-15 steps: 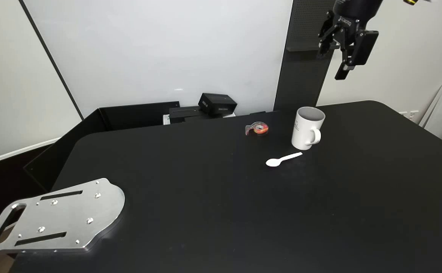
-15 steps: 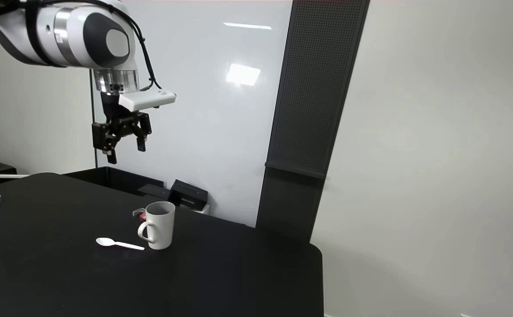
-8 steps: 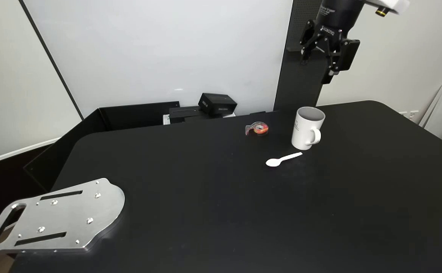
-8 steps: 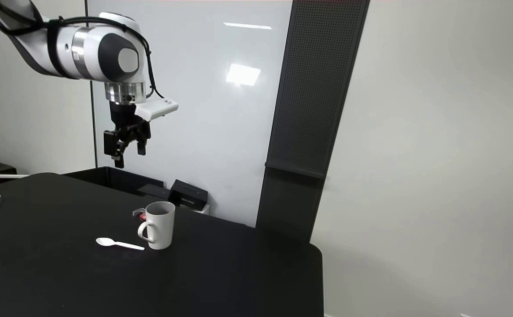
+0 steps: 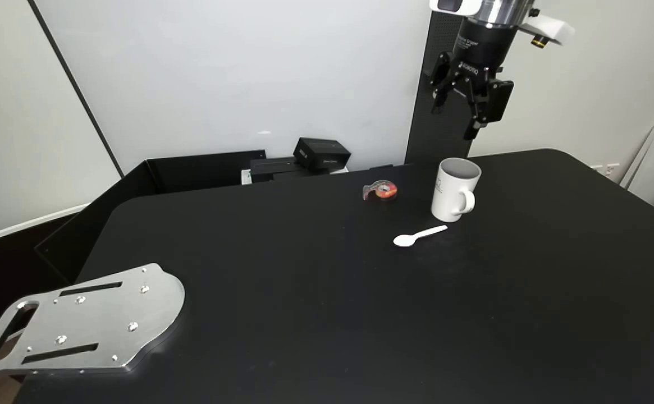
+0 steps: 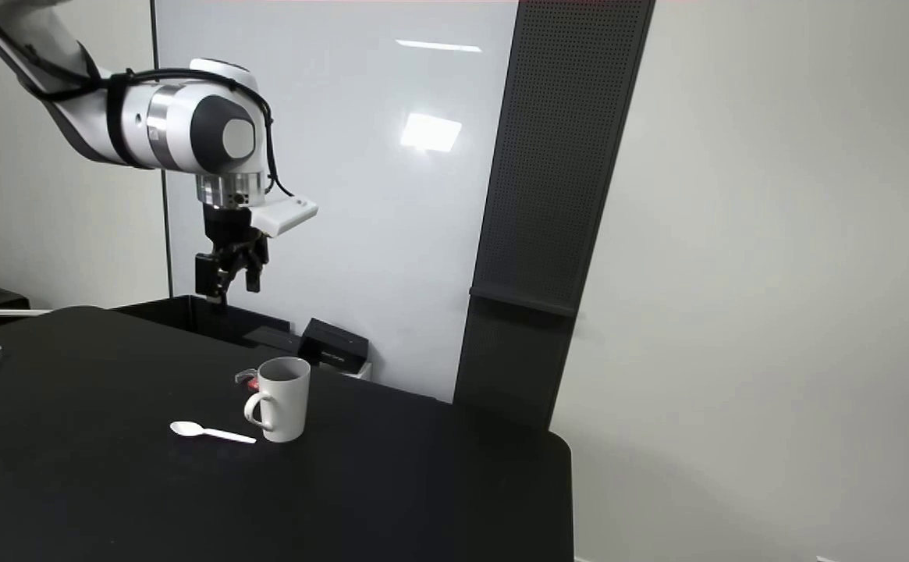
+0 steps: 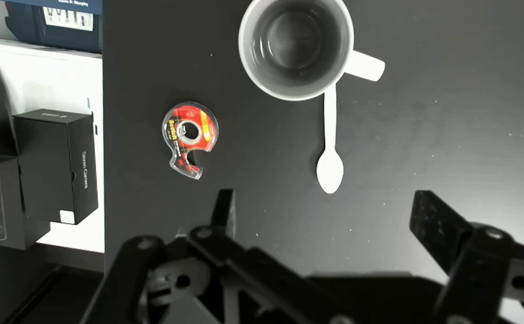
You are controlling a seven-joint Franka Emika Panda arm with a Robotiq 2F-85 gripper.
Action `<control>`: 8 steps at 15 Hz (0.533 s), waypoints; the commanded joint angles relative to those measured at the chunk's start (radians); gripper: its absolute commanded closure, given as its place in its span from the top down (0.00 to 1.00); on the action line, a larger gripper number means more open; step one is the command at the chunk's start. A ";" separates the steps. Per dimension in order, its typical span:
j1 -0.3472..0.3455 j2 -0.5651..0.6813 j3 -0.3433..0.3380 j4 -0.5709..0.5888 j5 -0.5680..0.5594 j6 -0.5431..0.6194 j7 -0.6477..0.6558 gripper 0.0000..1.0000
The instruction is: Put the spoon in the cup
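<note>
A black table (image 5: 315, 303) holds an upright white mug (image 5: 451, 193), a white spoon (image 7: 330, 141) just beside it, a red tape dispenser (image 7: 202, 135) nearby and, well apart, a metal plate (image 5: 96, 317) overhanging the edge.

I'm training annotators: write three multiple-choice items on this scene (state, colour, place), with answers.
1. The white cylindrical mug is: A) tipped over B) upright C) upside down
2. Main colour inside the clear plastic tape dispenser: A) green B) blue C) red
3. The small white oval-bowled spoon lies: A) on the flat black tabletop B) inside the mug C) on the tape dispenser

1 B: its rim faces up in both exterior views.
2 C: red shows through it in the wrist view.
3 A: both exterior views show it lying beside the mug.
</note>
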State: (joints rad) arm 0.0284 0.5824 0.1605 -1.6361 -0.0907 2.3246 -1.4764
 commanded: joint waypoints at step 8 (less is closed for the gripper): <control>0.034 0.159 -0.014 0.113 -0.076 -0.034 0.005 1.00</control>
State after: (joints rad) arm 0.0475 0.6970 0.1568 -1.5849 -0.1413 2.3217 -1.4764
